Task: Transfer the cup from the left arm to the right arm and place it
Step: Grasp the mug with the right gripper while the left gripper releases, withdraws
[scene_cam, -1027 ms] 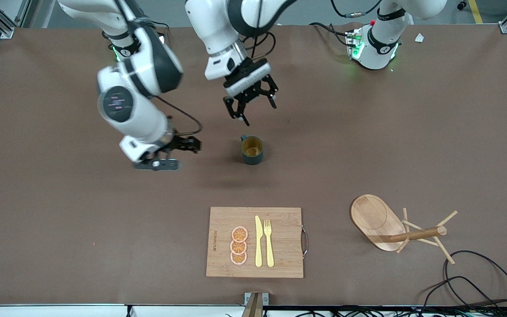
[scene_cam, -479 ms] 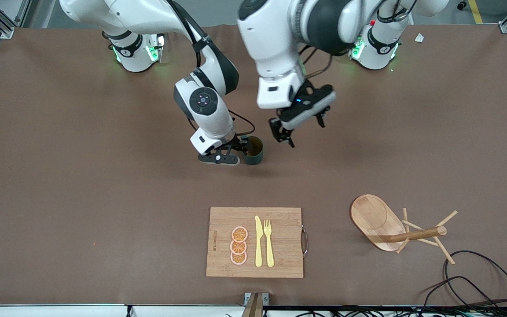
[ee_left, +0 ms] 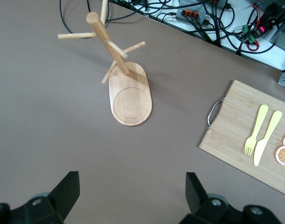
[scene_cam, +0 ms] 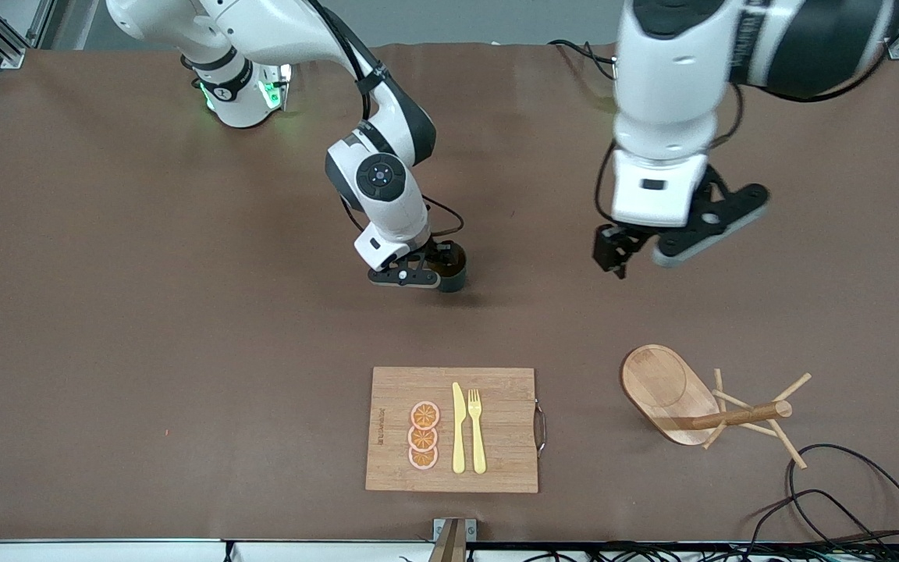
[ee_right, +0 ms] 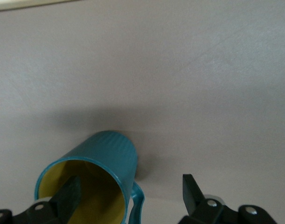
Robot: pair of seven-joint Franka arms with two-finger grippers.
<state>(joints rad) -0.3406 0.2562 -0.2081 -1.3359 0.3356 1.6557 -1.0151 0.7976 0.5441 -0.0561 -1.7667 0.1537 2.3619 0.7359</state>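
Note:
The dark teal ribbed cup (scene_cam: 455, 273) stands upright mid-table; its yellow inside shows in the right wrist view (ee_right: 112, 151). My right gripper (scene_cam: 430, 267) is low at the cup and open. In the right wrist view (ee_right: 130, 186) one finger is inside the cup, and the other finger (ee_right: 191, 189) stands clear outside the handle, so the wall and handle lie between them. My left gripper (scene_cam: 627, 256) hangs open and empty over bare table toward the left arm's end (ee_left: 131, 184).
A wooden mug tree (scene_cam: 684, 394) stands toward the left arm's end, nearer the front camera (ee_left: 128, 93). A wooden cutting board (scene_cam: 496, 390) with orange slices (scene_cam: 424, 435), a knife and a fork lies near the front edge. Black cables (scene_cam: 847, 492) lie by the corner.
The right gripper has slid in from beside the cup until one finger is inside it. The left arm has swung away from the cup toward its own end of the table.

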